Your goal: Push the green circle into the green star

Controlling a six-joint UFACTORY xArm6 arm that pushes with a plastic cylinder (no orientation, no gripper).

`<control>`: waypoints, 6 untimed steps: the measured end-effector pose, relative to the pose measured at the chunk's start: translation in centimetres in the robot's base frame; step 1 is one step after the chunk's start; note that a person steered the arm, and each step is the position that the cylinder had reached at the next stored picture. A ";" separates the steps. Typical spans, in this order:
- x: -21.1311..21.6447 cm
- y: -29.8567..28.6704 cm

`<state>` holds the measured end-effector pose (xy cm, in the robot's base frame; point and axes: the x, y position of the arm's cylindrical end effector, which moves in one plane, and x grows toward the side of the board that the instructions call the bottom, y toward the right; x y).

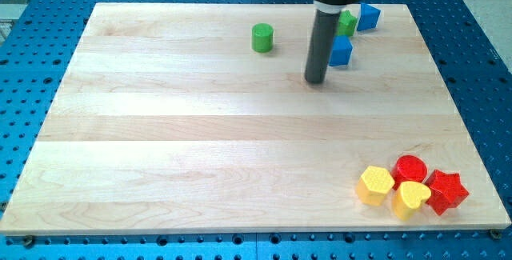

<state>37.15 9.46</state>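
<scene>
The green circle (262, 38) is a short green cylinder near the view's top, about midway across. The green star (347, 23) lies at the top right, partly hidden behind the rod, touching a blue block (368, 16) on its right. Another blue block (342, 51) lies just below the star. My tip (316, 80) rests on the board, to the right of and below the green circle, and just left of and below the lower blue block, apart from both.
At the view's bottom right sits a tight cluster: a yellow hexagon (375, 185), a yellow heart (410, 199), a red circle (411, 168) and a red star (446, 192). The wooden board (160, 148) lies on a blue perforated table.
</scene>
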 end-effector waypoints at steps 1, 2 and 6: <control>-3.4 6.1; -3.4 8.2; -7.4 -7.7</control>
